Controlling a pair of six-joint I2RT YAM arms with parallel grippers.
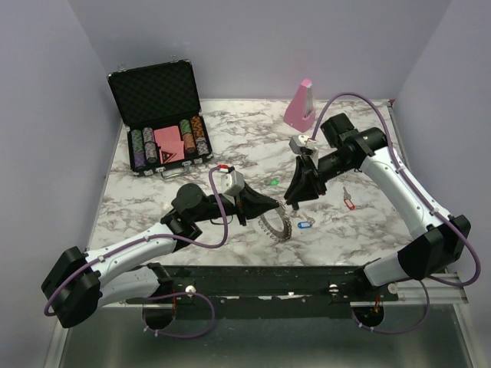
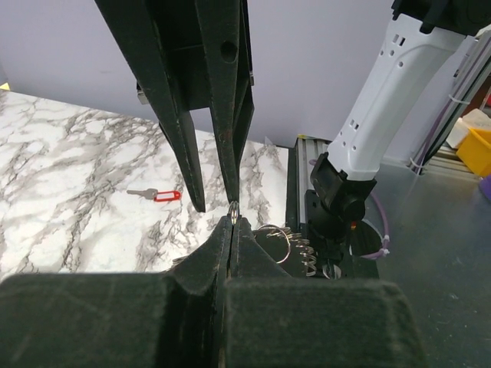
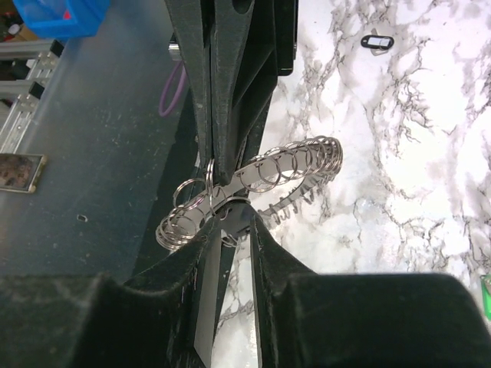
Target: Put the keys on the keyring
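Marble-pattern table (image 1: 138, 203), lilac walls round it, and everything that matters is bunched around the keyring (image 1: 278, 224), so I'll place things off that.

Left gripper (image 2: 232, 224) is clamped tight on one of the keyring's little rim loops and has the ring tipped up on edge. Can't tell if the lower rim rests on the marble. Right gripper (image 3: 230, 230) meets it head-on from the other side. Its jaws are parted and straddle the rim, and to me they don't look clamped on anything, though the wrist view is too crowded to rule out a touch. No key between them that I can see.

No coloured tag hangs on the ring either, so I'd say no key is on it yet. Blue key (image 1: 303, 225) lies flat just beside the keyring on the right arm's side. Green key (image 1: 274, 182) is a bit beyond the keyring toward the back wall. Red key (image 1: 349, 202) is well out past the blue one, long axis running roughly away from the arm bases. Black-tagged key (image 3: 376, 41) is on the marble too, well apart from the ring.

What the next bit turns on: blue and red both lie on the right arm's side of the keyring, and the left is busy holding. So the right should fetch, blue being nearest. Which way its blade points is too small to tell.
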